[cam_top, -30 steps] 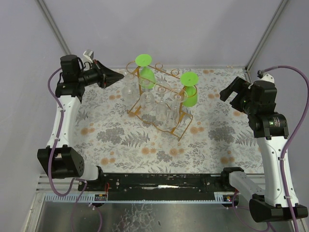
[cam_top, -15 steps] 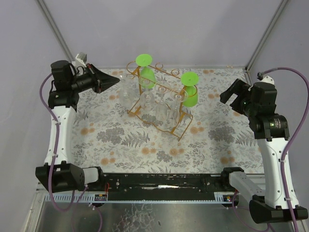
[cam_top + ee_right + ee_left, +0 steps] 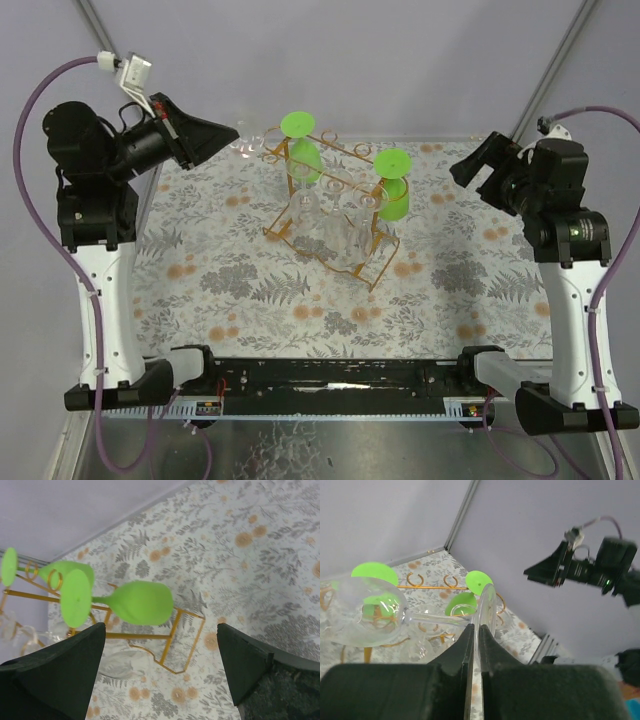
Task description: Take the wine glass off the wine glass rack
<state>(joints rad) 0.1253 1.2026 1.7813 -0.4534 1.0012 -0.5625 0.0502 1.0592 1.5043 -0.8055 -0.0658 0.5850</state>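
Both jaws of my left gripper (image 3: 476,632) are pinched tight on the rim of the foot of the clear wine glass (image 3: 365,612). It lies sideways in the air, bowl toward the back wall, just beside the wine glass rack's far left end; whether it touches the wire I cannot tell. My right gripper (image 3: 161,630) hangs spread wide and empty off the rack's right side. Two green glasses (image 3: 305,158) and several clear glasses (image 3: 345,235) hang foot-up on the rack, which stands on the flowered table (image 3: 250,285).
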